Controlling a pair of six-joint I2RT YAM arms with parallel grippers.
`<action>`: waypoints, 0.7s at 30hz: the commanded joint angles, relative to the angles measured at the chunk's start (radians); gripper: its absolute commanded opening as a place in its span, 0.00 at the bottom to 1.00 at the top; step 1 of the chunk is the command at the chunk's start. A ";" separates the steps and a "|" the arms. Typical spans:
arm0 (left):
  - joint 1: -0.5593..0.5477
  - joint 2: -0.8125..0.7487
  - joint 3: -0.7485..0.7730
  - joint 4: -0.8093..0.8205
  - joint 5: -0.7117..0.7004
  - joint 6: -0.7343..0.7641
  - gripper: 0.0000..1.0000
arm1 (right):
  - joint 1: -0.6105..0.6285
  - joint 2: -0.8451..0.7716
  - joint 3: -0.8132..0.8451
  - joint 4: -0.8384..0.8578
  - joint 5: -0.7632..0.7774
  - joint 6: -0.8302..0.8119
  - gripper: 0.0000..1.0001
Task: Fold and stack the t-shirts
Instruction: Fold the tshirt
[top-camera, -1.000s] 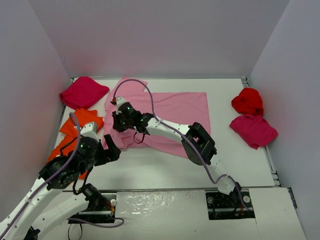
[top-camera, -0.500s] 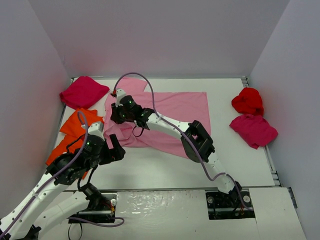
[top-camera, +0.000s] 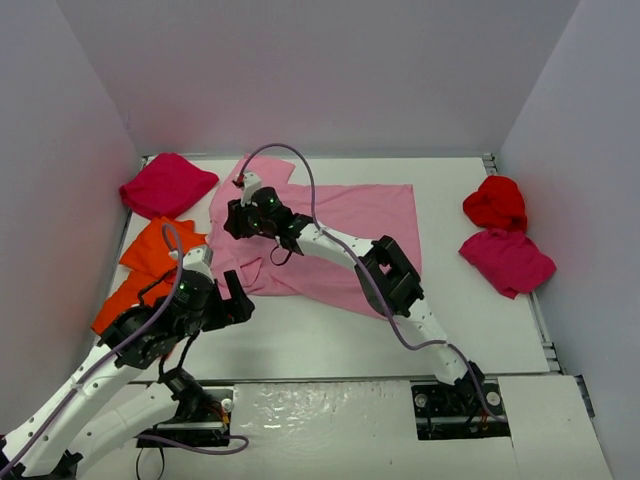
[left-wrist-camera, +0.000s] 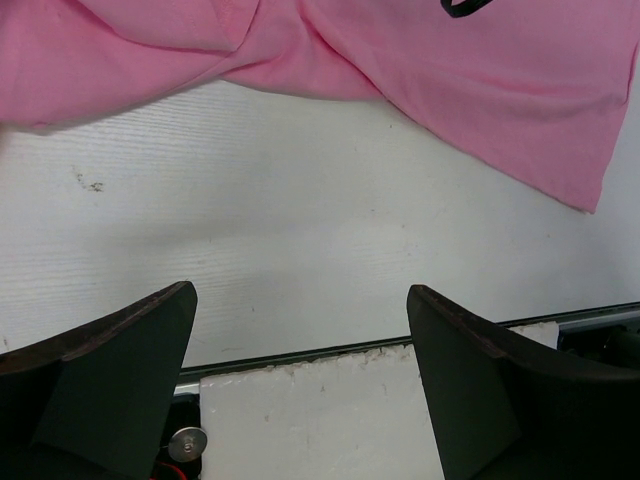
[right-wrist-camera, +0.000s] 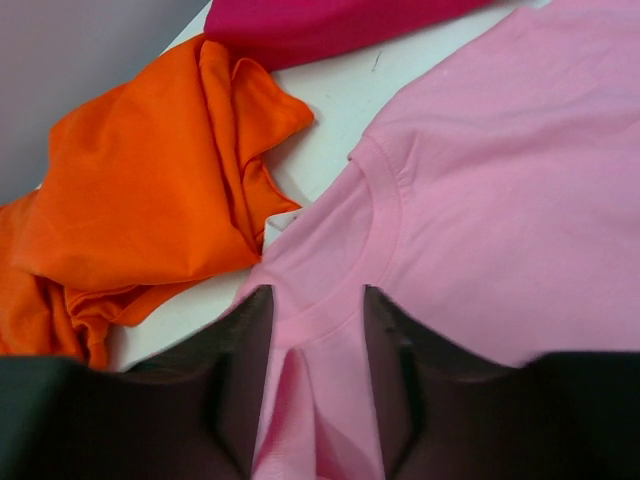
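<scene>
White table (top-camera: 480, 330), grey walls on three sides.

- Pink shirt (top-camera: 350, 220) lies spread across the middle of the table, front up, collar (right-wrist-camera: 385, 210) toward the left. Near hem is rumpled and folded in places.
- Orange shirts (top-camera: 150, 262) sit in a crumpled heap at the left edge, just beside the pink shirt's collar end.
- Left magenta shirt (top-camera: 165, 183) is bunched in the far left corner, touching the orange heap.
- Red shirt (top-camera: 495, 202) is balled up at the far right. Right magenta shirt (top-camera: 505, 260) lies just nearer, the two touching.
- Right gripper (right-wrist-camera: 317, 300) reaches far left across the pink shirt and sits at the collar. Fingers (right-wrist-camera: 240, 370) stand a little apart, with a low ridge of pink cloth between them and a visible gap to each side.
- Left gripper (left-wrist-camera: 300, 400) hangs over bare table near the pink shirt's near edge. Fingers spread wide, nothing between them.
</scene>
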 joint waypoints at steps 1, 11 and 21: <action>-0.005 0.035 0.005 0.064 0.013 0.006 0.84 | -0.013 -0.038 0.014 0.114 -0.027 0.004 0.52; -0.005 0.047 0.032 0.063 -0.015 0.042 0.84 | 0.009 -0.223 -0.236 -0.068 -0.039 0.037 0.61; -0.004 0.035 0.061 0.085 -0.029 0.033 0.84 | 0.035 -0.258 -0.277 -0.083 -0.040 0.011 0.60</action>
